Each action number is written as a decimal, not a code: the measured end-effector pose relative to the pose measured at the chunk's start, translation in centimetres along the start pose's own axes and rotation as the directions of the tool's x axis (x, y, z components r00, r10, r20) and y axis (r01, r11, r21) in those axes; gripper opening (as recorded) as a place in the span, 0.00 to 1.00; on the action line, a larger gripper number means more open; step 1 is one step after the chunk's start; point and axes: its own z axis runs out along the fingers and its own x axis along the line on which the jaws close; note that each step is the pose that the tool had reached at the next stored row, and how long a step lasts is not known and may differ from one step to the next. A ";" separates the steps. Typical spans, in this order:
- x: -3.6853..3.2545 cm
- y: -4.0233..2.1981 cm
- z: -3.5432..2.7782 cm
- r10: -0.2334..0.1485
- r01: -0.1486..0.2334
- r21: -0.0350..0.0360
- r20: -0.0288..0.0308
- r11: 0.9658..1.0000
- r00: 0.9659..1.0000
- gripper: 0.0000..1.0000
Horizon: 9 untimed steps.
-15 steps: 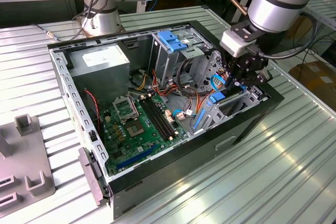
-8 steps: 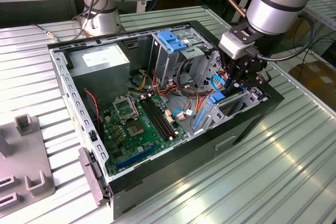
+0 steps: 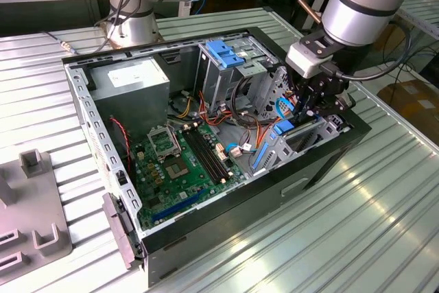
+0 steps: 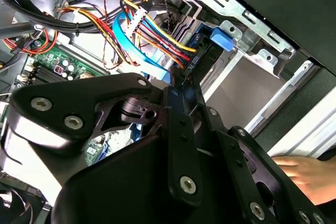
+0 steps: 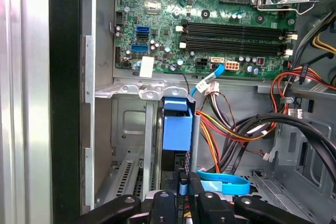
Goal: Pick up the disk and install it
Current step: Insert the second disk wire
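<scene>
The disk (image 5: 176,129) stands on edge in the drive bay (image 5: 131,129) at the front corner of the open computer case (image 3: 226,217). Its bright blue carrier end faces the motherboard, and its dark body runs back to my gripper (image 5: 181,186). The fingers sit close together on the disk's thin edge. In the exterior view my gripper (image 3: 306,116) hangs over the bay at the exterior view's right, with the blue of the disk (image 3: 282,128) just below it. In the second wrist view the disk (image 4: 197,56) leads out from the black gripper body (image 4: 178,90).
Bundled power wires (image 5: 231,129) and a flat blue data cable (image 5: 226,184) lie beside the bay. The motherboard (image 3: 182,159), the power supply (image 3: 134,80) and a tall cage with a blue latch (image 3: 223,53) fill the case. A grey fixture (image 3: 31,217) lies at the exterior view's left.
</scene>
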 end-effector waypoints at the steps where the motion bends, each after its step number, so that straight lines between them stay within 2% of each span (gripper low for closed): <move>1: 0.00 0.00 -0.01 0.000 0.000 0.000 0.000 1.000 1.000 0.24; 5: 0.00 -0.05 -0.37 0.000 0.000 0.001 0.000 1.000 1.000 0.24; 9: -0.01 -0.18 -1.35 0.000 0.000 0.003 0.000 1.000 1.000 0.24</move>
